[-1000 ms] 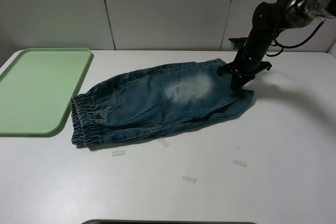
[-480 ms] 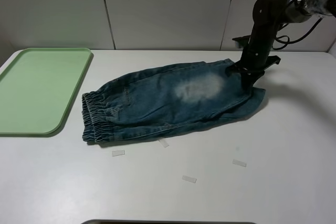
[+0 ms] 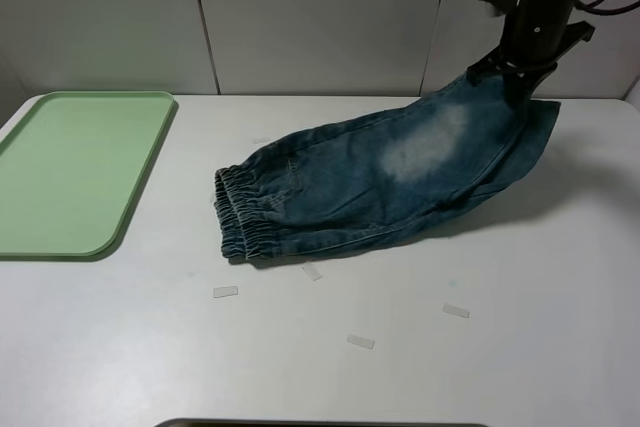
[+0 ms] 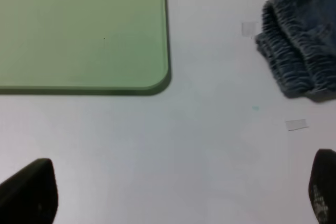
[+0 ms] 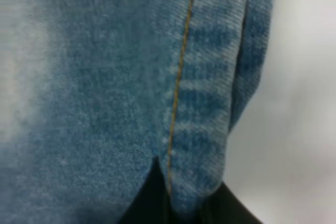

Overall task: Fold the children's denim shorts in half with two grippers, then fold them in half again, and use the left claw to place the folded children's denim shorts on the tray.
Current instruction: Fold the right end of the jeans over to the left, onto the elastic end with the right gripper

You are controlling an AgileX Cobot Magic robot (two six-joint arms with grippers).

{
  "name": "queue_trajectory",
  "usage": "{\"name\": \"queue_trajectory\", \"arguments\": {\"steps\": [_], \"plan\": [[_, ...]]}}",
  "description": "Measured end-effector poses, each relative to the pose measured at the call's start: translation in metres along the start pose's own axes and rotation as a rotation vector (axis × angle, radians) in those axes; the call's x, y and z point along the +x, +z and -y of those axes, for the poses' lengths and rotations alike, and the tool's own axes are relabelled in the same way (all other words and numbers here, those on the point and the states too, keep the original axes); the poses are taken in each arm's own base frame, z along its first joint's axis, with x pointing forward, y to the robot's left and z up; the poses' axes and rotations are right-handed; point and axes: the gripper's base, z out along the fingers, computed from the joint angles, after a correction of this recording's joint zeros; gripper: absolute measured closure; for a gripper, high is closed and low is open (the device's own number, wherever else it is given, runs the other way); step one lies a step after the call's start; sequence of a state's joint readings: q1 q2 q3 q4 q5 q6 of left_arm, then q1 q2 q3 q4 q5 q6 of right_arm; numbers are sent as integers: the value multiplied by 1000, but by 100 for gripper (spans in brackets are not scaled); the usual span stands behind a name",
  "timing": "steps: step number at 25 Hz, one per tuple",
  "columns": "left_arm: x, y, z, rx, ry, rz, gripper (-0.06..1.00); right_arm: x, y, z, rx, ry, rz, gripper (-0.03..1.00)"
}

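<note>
Holding children's denim shorts (image 3: 380, 182) by leg end, my right gripper (image 3: 515, 75) clenched; waistband end on tabletop (image 3: 520, 367), apart from tray (image 3: 60, 172). My left gripper (image 4: 173, 198) spread, empty. Risk: thin pinch slips, denim drops crumpled.

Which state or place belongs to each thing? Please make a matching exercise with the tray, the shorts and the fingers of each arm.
Things:
1. tray
2. shorts
3. left fingers
4. right fingers

States or places:
A. shut on denim, held high
B. pale green, on the left side of the table
C. wide open above the table
D. blue, one end in the air, waistband on the table

Pairs: 1-B; 2-D; 3-C; 4-A
</note>
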State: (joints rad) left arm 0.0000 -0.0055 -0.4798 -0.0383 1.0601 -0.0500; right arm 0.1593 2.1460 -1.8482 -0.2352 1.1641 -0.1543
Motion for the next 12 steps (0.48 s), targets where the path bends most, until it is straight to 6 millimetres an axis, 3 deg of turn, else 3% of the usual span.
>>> {"name": "queue_trajectory", "arguments": {"steps": [6,12], "plan": [[0,0,0,0,0,0,-1,9,-44,15,98,1,50,96],[0,0,0,0,0,0,-1,15,-70,27,195,-2,87,96]]}}
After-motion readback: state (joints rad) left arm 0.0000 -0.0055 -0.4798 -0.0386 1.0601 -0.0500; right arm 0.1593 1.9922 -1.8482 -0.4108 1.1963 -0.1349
